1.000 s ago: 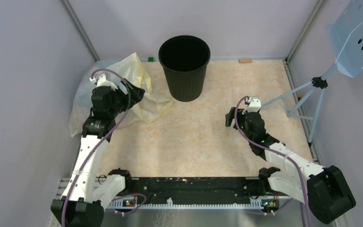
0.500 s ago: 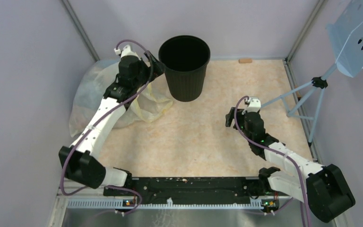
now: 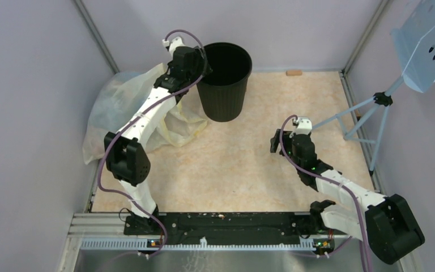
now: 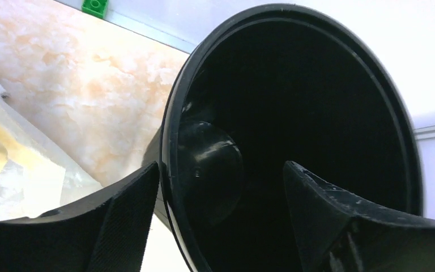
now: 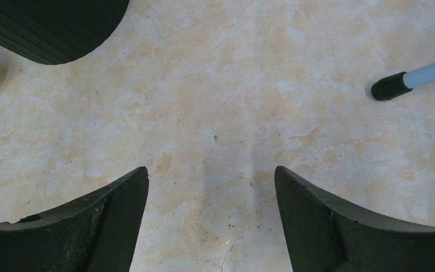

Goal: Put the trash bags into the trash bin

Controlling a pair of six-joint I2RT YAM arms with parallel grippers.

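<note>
Your right gripper (image 3: 276, 141) hangs low over the table (image 3: 243, 164); your left gripper (image 3: 201, 55) reaches the trash bin (image 3: 222, 85).

Nearest you, the right arm is folded short, and its wrist view shows fingers spread wide over bare tabletop, with a stand's foot (image 5: 389, 86) ahead to the right and the bin's base at upper left. The left arm stretches long to the far side. Only its wrist view shows those fingers also parted and holding nothing, the bin's near rim lying between them above the dark inside. A clear yellowish bag (image 3: 119, 107) lies crumpled just left of the bin, under that arm. You cannot pick out the trash bags within that film. A green block (image 4: 94, 5) sits by the back wall.
</note>
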